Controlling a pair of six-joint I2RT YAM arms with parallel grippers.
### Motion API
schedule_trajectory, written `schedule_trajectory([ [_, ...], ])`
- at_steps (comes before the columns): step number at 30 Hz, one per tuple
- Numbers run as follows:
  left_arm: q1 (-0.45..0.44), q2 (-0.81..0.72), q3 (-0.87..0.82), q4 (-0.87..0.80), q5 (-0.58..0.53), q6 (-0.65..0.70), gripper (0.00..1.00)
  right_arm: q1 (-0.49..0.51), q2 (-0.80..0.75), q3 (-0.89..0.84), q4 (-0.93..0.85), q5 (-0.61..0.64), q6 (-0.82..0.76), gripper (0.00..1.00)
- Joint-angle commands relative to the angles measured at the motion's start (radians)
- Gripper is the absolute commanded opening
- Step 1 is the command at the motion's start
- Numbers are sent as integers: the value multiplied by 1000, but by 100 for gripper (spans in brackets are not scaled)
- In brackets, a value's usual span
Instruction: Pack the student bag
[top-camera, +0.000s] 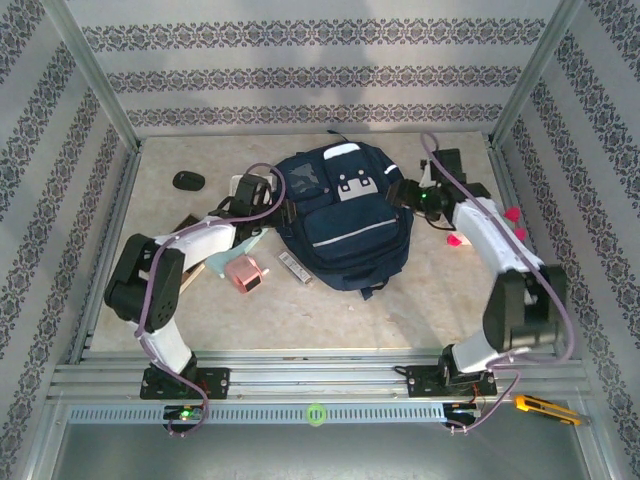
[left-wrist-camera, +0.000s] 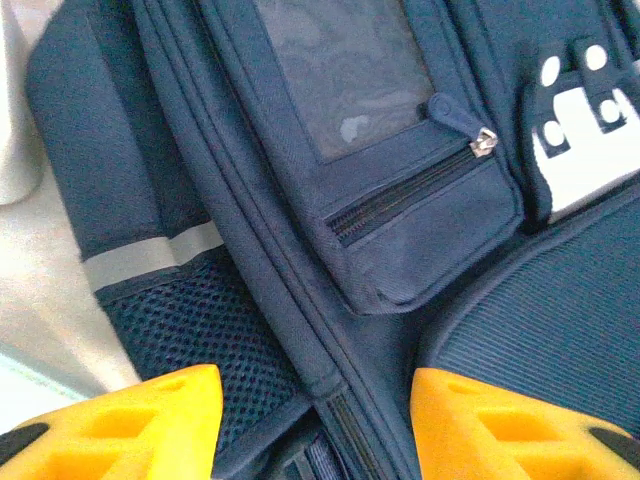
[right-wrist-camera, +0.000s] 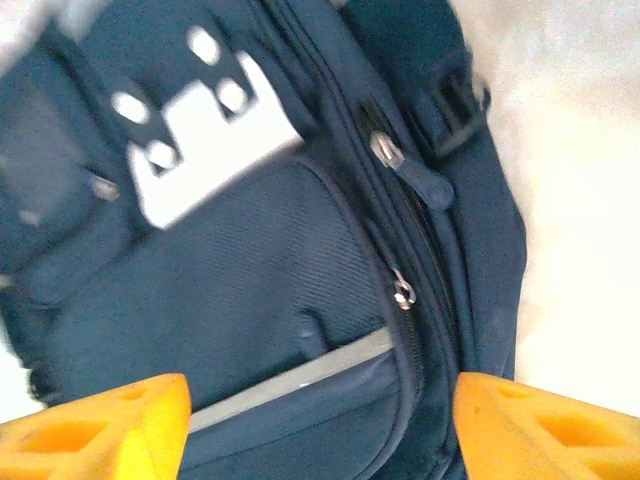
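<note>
Dark oval thing (top-camera: 187, 180): lying near the far left corner of the tabletop (top-camera: 420, 290)
Left gripper (top-camera: 288, 208): hanging over the left side of the bag; its yellow fingers (left-wrist-camera: 120, 425) are standing well apart; they are gripping nothing; the mesh side pocket (left-wrist-camera: 200, 320) is lying below them
Pink block (top-camera: 243, 273): sitting left of the bag, just beside the left arm
Bag (top-camera: 340, 235): lying flat with its front up at the far middle of the tabletop, between the two grippers; its pale patch (top-camera: 352, 186) is facing upward
Right gripper (top-camera: 400, 193): hanging over the right side of the bag; its yellow fingers (right-wrist-camera: 545, 430) are standing wide apart; they are holding nothing; a zip pull (right-wrist-camera: 403, 294) is showing between them
Yellow knife (top-camera: 545, 409): resting on the metal rail at the near right corner
</note>
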Motion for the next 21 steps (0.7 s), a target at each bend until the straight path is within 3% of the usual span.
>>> schedule_trajectory([
  [1,-23,76,57,45,-20,-28,49,7,102,-33,53,-40,11,65],
  [9,-64,208,142,-21,-40,5,40,151,121,-161,106,-24,77,57],
  [17,-78,122,23,-67,-126,28,42,320,-22,-377,244,-7,265,56],
  [21,-77,53,-7,-88,-161,75,49,368,-106,-398,240,44,297,60],
])
